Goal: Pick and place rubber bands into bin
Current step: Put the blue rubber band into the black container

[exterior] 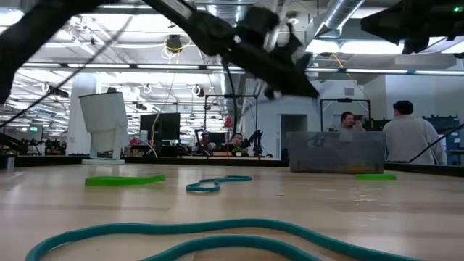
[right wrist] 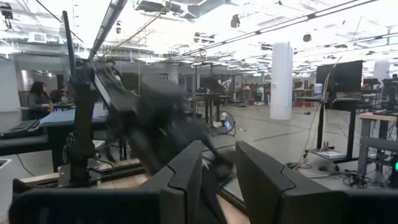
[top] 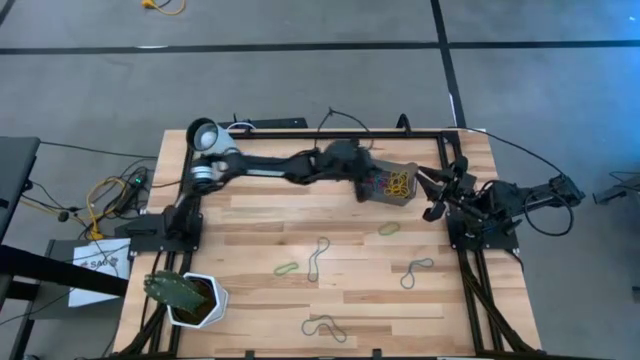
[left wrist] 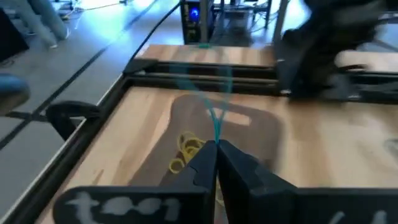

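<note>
Wooden planks are making up the tabletop (top: 260, 225), framed by black rails, with grey floor around it. Toward the far right, the bin (top: 392, 184) is sitting with a heap of yellow and red rubber bands (top: 397, 183) inside. The left gripper (left wrist: 216, 149) is hovering over the bin, its fingers (left wrist: 200, 163) pressed together and pinching a teal band (left wrist: 216, 121) that is stretching away above the tray. More loose bands are lying on the nearer part of the tabletop: a green one (top: 286, 268), a teal one (top: 318, 257), another (top: 416, 270) to the right, and one (top: 324, 326) near the front edge. A white pot with a green plant (top: 190, 297) is standing at the near left corner. The right gripper (right wrist: 217, 163) is waiting at the right edge beside the bin, its fingers standing slightly apart and empty. People are sitting in the room beyond.
</note>
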{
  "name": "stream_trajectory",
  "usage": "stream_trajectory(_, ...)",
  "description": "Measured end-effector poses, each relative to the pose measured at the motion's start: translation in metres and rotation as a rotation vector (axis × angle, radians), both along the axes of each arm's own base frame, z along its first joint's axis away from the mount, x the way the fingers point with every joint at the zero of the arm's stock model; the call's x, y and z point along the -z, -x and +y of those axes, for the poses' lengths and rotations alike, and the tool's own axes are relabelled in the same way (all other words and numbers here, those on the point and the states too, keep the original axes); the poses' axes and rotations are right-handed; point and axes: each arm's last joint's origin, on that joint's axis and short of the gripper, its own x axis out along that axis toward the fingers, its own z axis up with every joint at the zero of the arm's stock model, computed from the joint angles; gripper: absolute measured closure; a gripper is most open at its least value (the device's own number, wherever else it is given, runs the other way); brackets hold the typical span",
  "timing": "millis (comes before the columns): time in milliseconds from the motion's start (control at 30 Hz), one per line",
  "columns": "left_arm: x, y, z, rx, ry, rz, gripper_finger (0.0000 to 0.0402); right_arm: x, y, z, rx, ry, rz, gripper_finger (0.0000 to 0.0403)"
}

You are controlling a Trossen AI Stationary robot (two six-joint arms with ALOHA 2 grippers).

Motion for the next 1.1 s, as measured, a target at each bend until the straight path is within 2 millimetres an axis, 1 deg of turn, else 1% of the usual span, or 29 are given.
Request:
stream_trajectory(67, 0.014, -0.015, 0.008, -0.011, 0.009, 0.017, 0.0401, 0.000, 0.000, 0.000, 0.001, 0.007, 0.005, 0.0310)
stream_trajectory(133, 0.023, -0.030, 0.014, -0.020, 0.011, -0.005, 0.0401, 0.000, 0.000, 0.000, 0.002, 0.007, 0.006, 0.0310)
stream_trajectory(200, 0.032, -0.040, 0.019, -0.023, 0.016, 0.007, 0.0401, 0.001, 0.000, 0.000, 0.001, 0.009, 0.013, 0.0310)
stream_trajectory(333, 0.058, -0.051, 0.022, -0.024, 0.068, 0.063, 0.0401, 0.004, -0.001, 0.000, 0.000, 0.018, 0.044, 0.0310)
stream_trajectory(367, 0.061, -0.052, 0.023, -0.022, 0.070, 0.065, 0.0401, 0.004, -0.001, 0.001, 0.000, 0.020, 0.051, 0.0310)
stream_trajectory(467, 0.059, -0.052, 0.022, -0.020, 0.044, 0.066, 0.0401, 0.007, -0.002, 0.001, 0.000, 0.025, 0.077, 0.0310)
stream_trajectory(600, 0.059, -0.051, 0.024, -0.035, 0.012, 0.084, 0.0401, 0.009, -0.002, 0.001, -0.013, -0.019, 0.079, 0.0310)
stream_trajectory(800, 0.061, -0.049, 0.028, -0.033, 0.022, 0.099, 0.0401, 0.014, -0.003, 0.001, -0.027, -0.077, 0.092, 0.0310)
stream_trajectory(1100, 0.061, -0.049, 0.027, -0.025, 0.024, 0.107, 0.0401, 0.018, -0.004, 0.001, -0.032, -0.106, 0.113, 0.0310)
